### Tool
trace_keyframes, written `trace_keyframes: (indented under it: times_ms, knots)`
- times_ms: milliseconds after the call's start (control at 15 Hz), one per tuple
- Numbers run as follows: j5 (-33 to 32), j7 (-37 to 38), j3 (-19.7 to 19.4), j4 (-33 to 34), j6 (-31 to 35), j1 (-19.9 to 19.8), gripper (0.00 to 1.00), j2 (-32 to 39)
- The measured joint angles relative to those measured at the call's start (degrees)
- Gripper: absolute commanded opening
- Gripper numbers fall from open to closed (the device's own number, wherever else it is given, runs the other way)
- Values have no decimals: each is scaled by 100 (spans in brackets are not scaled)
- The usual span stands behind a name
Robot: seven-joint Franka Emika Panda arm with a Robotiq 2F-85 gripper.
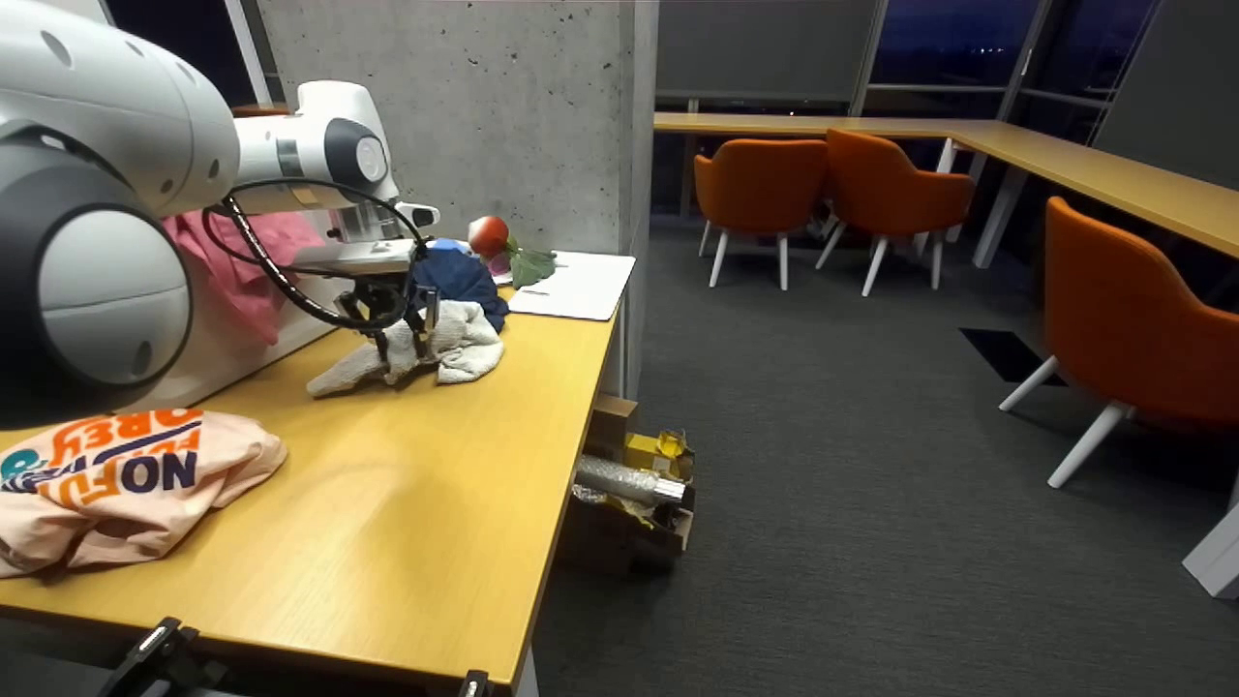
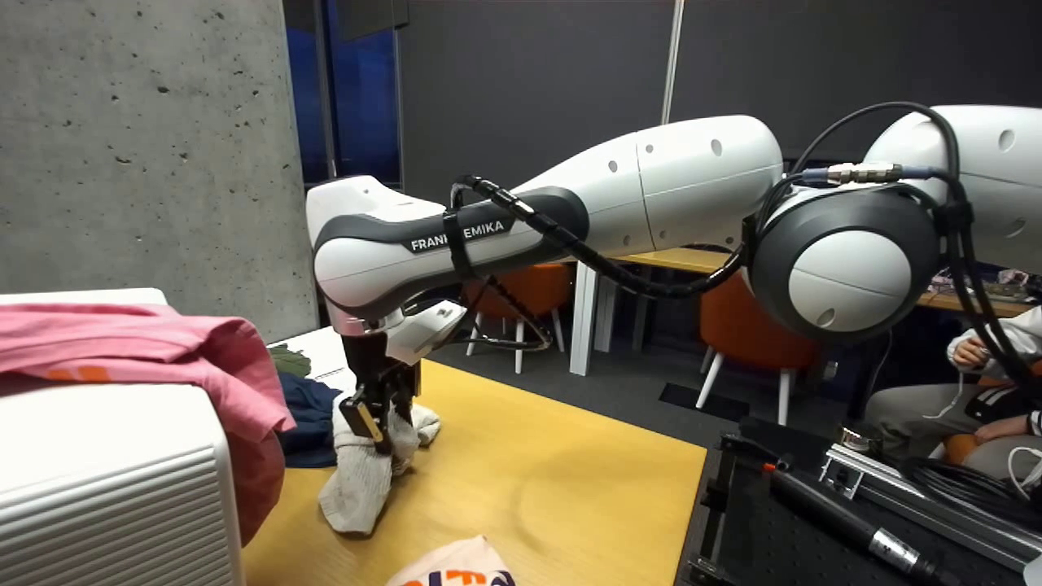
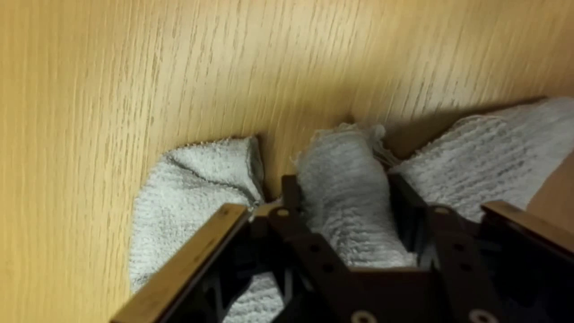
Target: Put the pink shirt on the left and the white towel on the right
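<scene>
The white towel [image 1: 471, 347] lies crumpled on the wooden table and also shows in an exterior view [image 2: 356, 492] and in the wrist view [image 3: 179, 215]. My gripper [image 1: 406, 361] points down at it, fingers part-way apart. In the wrist view the gripper [image 3: 344, 185] is closing on a bunched fold of the towel, which fills the gap between the fingers. The rest of the towel lies on the table on both sides. A pale pink shirt with orange and navy lettering [image 1: 227, 474] lies crumpled at the table's near left, apart from the gripper; part shows in an exterior view [image 2: 456, 563].
A brighter pink cloth [image 2: 232, 358] drapes over a white box [image 2: 106, 480] beside the gripper. A navy cloth [image 1: 460, 281] lies right behind the towel. A white board [image 1: 586, 286] and a red-and-white ball [image 1: 489, 235] with leaves stand by the concrete column [image 1: 503, 116].
</scene>
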Motion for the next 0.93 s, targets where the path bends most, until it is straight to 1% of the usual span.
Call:
trace_keyframes:
  times_ms: [200, 400, 467, 600, 733, 933]
  knots:
    - [0, 24, 0, 3, 0, 5, 0, -2]
    - [0, 78, 0, 5, -18, 7, 0, -33]
    - [0, 118, -4, 5, -36, 8, 1, -55]
    - [0, 243, -25, 10, -156, 22, 1, -129]
    - [-5, 443, -73, 16, -475, 74, 1, -299]
    - [-12, 866, -127, 21, -1241, 238, 1, -719]
